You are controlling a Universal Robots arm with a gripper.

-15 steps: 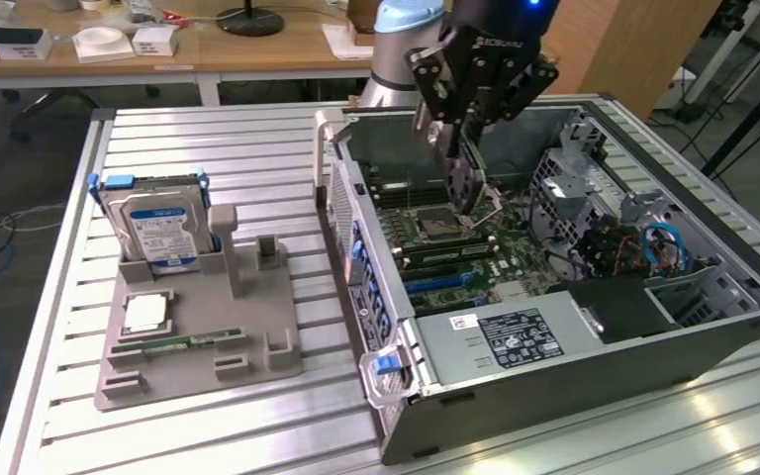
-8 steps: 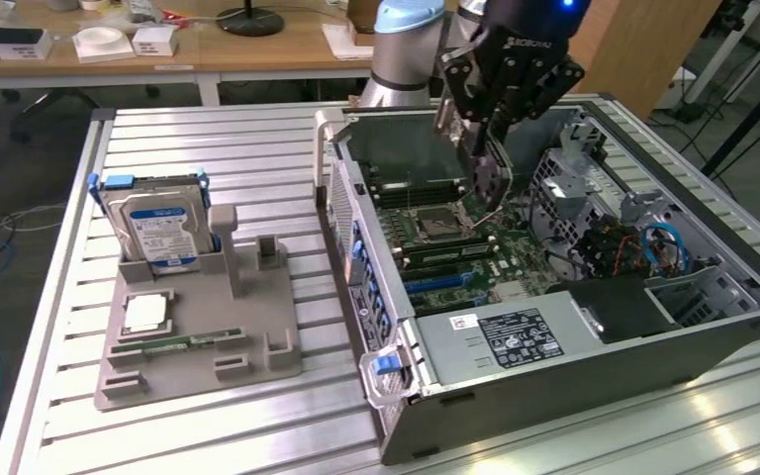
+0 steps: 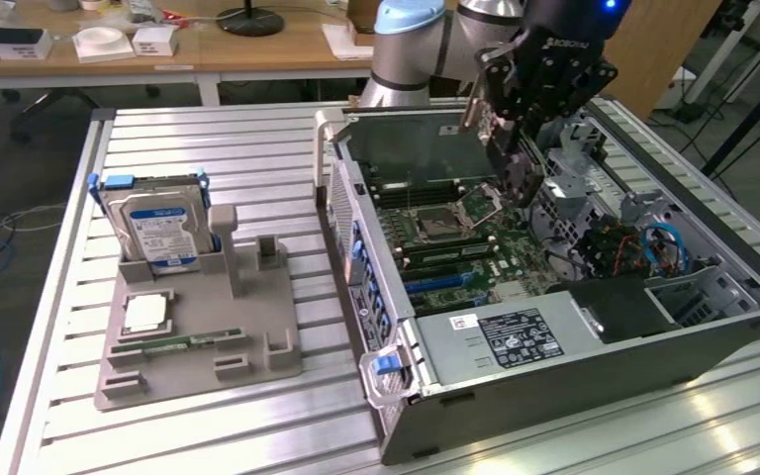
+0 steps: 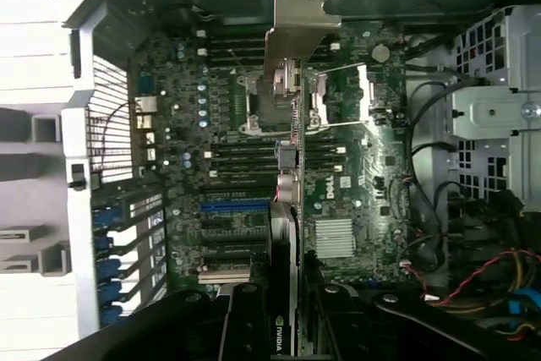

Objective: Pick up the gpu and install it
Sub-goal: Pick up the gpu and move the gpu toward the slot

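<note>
Over the motherboard (image 4: 347, 200), edge-on gpu (image 4: 289, 179) partly hidden by gripping end effector (image 4: 286, 314)

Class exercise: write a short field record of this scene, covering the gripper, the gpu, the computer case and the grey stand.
Gripper: gripper shut on the gpu
Gpu: held edge-on over the motherboard, metal bracket end farthest from the wrist
Computer case: computer case open, lying on its side on the slatted table
Grey stand: grey stand beside the case, holding an upright hard drive and a flat memory stick
</note>
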